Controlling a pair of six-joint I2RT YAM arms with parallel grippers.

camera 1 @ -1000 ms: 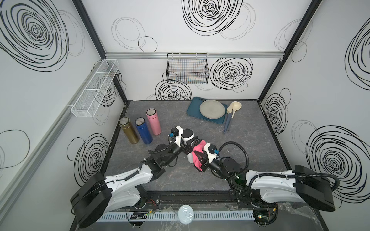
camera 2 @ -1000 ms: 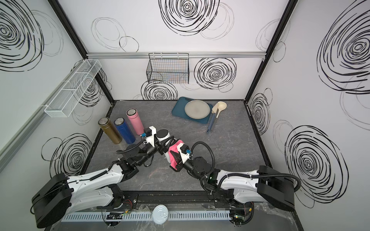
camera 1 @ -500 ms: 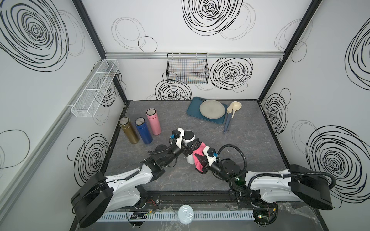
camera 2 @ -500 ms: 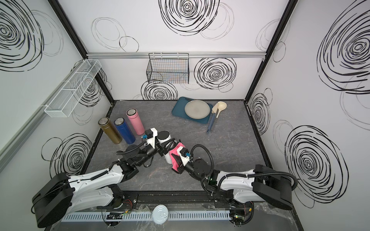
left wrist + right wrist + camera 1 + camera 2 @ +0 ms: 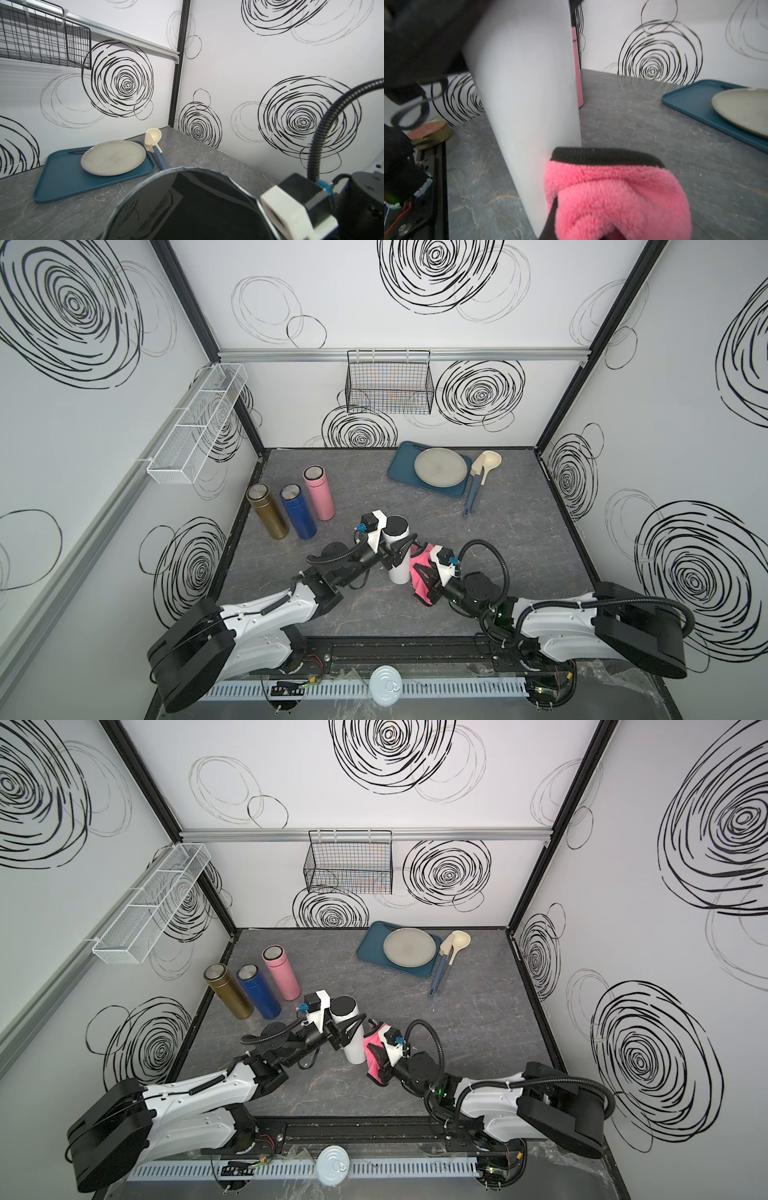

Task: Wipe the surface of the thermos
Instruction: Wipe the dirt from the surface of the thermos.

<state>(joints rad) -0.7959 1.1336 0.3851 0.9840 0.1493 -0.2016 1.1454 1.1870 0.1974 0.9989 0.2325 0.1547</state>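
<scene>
A white thermos (image 5: 398,568) (image 5: 353,1046) with a black lid (image 5: 197,207) is held upright in the air over mid table. My left gripper (image 5: 397,549) (image 5: 347,1029) is shut on its upper body, a black finger on each side. My right gripper (image 5: 426,585) (image 5: 376,1058) is shut on a pink cloth (image 5: 419,568) (image 5: 372,1048). The cloth presses against the lower right side of the thermos. In the right wrist view the pink cloth (image 5: 612,197) touches the white wall of the thermos (image 5: 525,93) near its base. The right fingers are hidden inside the cloth.
A gold flask (image 5: 268,512), a blue flask (image 5: 297,512) and a pink flask (image 5: 319,493) stand at the left. A teal tray (image 5: 401,477) with a grey plate (image 5: 440,467) and a ladle (image 5: 484,466) lie at the back right. A black wire basket (image 5: 388,383) and a white rack (image 5: 195,427) hang on the walls.
The right gripper has slid the pink cloth a little down the thermos's side toward its base. The left gripper and thermos have shifted only slightly.
</scene>
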